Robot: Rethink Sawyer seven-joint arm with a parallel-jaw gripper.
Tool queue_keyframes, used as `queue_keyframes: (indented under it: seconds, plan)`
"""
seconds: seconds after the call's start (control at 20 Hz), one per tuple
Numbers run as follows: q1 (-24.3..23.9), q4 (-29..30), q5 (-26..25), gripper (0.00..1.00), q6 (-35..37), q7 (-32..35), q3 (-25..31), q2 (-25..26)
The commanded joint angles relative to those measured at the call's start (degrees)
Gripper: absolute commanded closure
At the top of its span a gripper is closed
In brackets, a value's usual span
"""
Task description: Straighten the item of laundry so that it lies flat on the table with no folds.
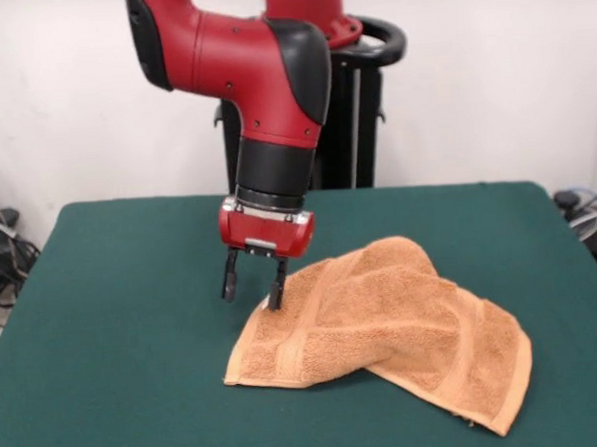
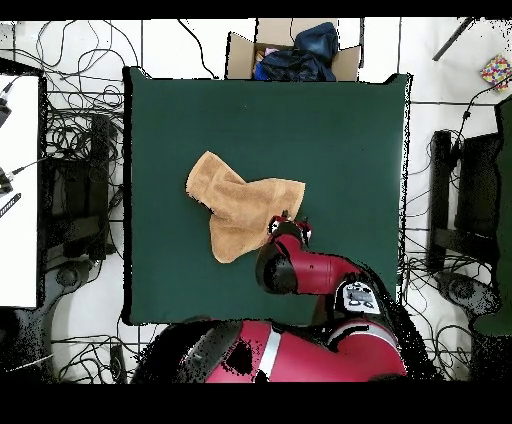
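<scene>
The orange-tan towel [image 1: 384, 319] lies crumpled on the green table [image 1: 123, 323], right of centre, with one part folded over another and band stripes showing. My gripper [image 1: 253, 283] points down at a slant at the towel's far left edge. Its fingers are apart. One fingertip [image 1: 276, 297] touches the towel's edge and the other hangs over bare table. In the overhead view the towel [image 2: 235, 205] sits near the middle of the table [image 2: 330, 130]. There the arm covers most of the gripper [image 2: 290, 222], which is at the towel's right corner. A white tag shows on the arm in the overhead view.
The robot's black pedestal [image 1: 357, 100] stands behind the table's far edge. In the overhead view a cardboard box with dark cloth [image 2: 292, 50] sits beyond the far edge. Cables and equipment lie on the floor on both sides.
</scene>
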Motion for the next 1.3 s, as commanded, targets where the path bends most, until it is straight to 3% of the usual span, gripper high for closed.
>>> queue_keyframes:
  seconds: [0.05, 0.25, 0.6, 0.95, 1.15, 1.3]
  plan:
    - [-1.73, -1.66, -2.32, 0.00, 0.09, 6.70, 7.25, -1.60]
    - [-2.92, 0.61, -3.17, 0.00, 2.51, 6.68, 8.74, -4.52]
    - [1.32, 4.78, 0.14, 0.00, 0.69, 9.34, 4.92, -7.21]
    - [1.91, 2.60, 2.15, 0.00, -1.93, 11.12, 7.25, -1.30]
    - [6.05, 2.01, 5.60, 0.00, -3.13, 11.63, 4.09, -0.87]
    - [6.14, 1.05, 5.82, 0.00, -3.68, 10.88, 3.90, 0.06]
